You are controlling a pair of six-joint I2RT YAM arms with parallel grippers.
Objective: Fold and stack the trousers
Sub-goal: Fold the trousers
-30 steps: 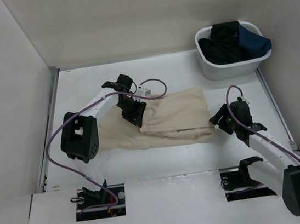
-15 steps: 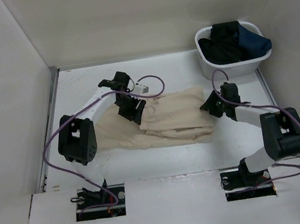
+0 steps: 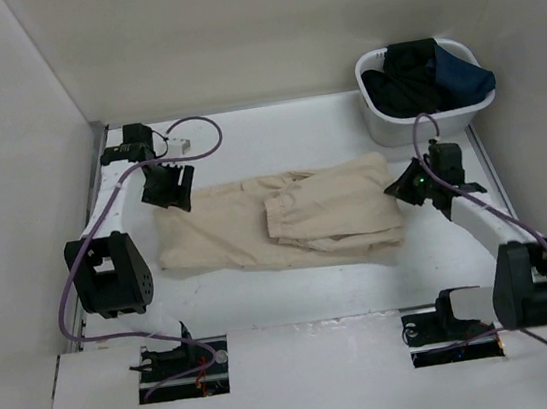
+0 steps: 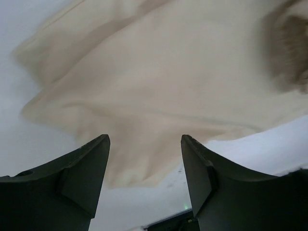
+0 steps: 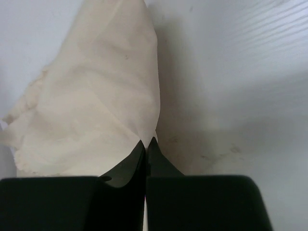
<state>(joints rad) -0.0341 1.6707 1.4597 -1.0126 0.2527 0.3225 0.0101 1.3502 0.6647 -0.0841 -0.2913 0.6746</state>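
The beige trousers (image 3: 324,208) lie folded across the middle of the table, with a shorter layer on top at the right. My left gripper (image 3: 177,195) hovers over their far left end. It is open, and the cloth (image 4: 159,72) lies below and beyond its fingers (image 4: 91,163) with nothing pinched between them. My right gripper (image 3: 398,189) is at the trousers' right edge. In the right wrist view its jaws (image 5: 149,141) are shut, and a corner of the cloth (image 5: 96,110) runs to a point at their tips.
A white basket (image 3: 424,122) stands at the back right, holding black and navy garments (image 3: 423,74). Side walls close in the table on the left and right. A purple cable (image 3: 199,139) loops from the left arm near the back left corner.
My left gripper has let go near the trousers' middle, opened and swung to their far left end. My right gripper has closed on the right edge. The trousers now lie longer and flatter.
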